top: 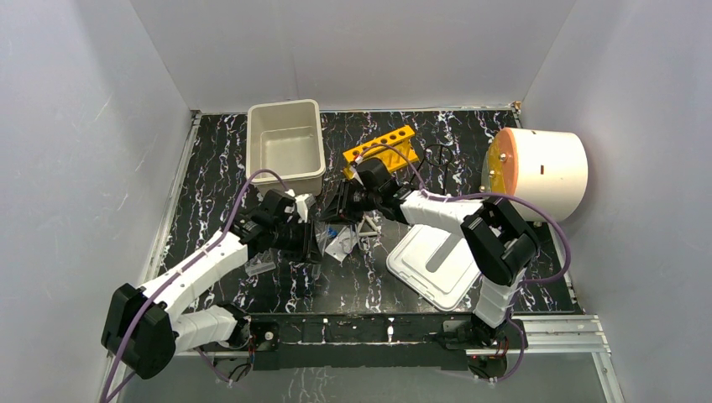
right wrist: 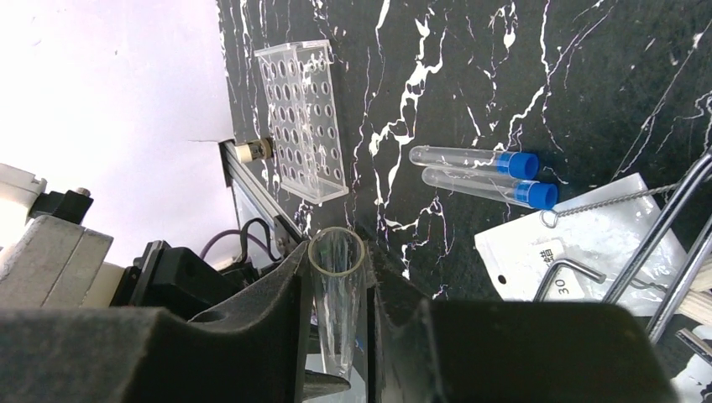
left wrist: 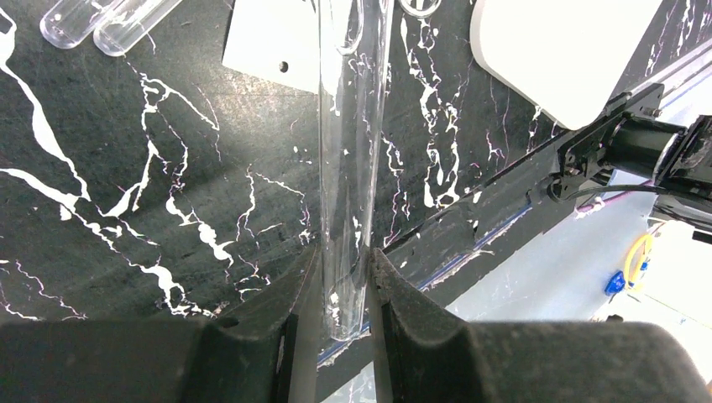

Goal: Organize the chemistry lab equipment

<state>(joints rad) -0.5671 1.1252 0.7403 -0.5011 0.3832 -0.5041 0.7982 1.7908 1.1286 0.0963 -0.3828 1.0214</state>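
My left gripper [left wrist: 342, 256] is shut on the rounded closed end of a long clear glass test tube [left wrist: 348, 126], held above the dark marble table. My right gripper [right wrist: 337, 252] is shut on a clear test tube [right wrist: 336, 290] whose open rim sits at the fingertips. In the top view both grippers, left [top: 315, 243] and right [top: 340, 206], meet over a pile of small items [top: 340, 242] beside the white triangle [top: 368, 227]. Two blue-capped vials [right wrist: 474, 159] lie on the table. The black wire ring stand [top: 440, 156] stands at the back.
A white bin [top: 285, 143] and a yellow tube rack [top: 382, 151] stand at the back. A white cylinder with an orange face [top: 541, 172] is at the right. A white lid [top: 437, 260] lies front right. A clear holed rack [right wrist: 304, 117] lies by the front rail.
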